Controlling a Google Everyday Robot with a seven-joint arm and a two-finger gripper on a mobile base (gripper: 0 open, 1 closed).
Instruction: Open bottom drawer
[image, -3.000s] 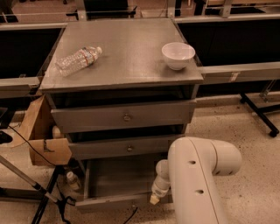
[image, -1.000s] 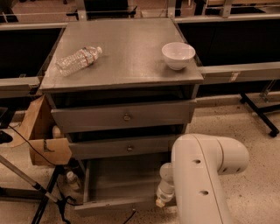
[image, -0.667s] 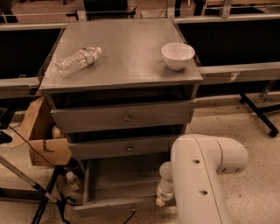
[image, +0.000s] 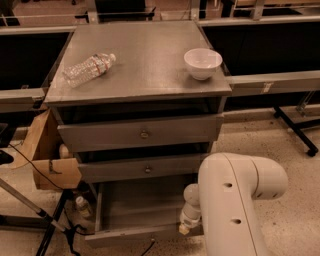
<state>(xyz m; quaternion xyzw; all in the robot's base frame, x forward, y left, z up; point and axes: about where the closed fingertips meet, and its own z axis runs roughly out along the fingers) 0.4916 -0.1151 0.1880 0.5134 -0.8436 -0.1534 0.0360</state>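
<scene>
a robotics lab or test bay

a white robot arm (image: 235, 200) fills the lower right, its gripper (image: 185, 226) low down at the right front corner of the pulled-out bottom drawer (image: 140, 207) of a plain grey drawer cabinet (image: 145, 65), which stands on a speckled hard floor (image: 300, 210). long work benches (image: 272, 80) with dark undersides run behind it on both sides, one on a black metal leg (image: 295, 131). a tripod leg (image: 27, 204) and a loose black cable (image: 25, 156) sit at lower left by an open cardboard box (image: 45, 150). on the cabinet top, well apart, are a plastic bottle (image: 89, 69) on its side and a white bowl (image: 202, 62).
</scene>
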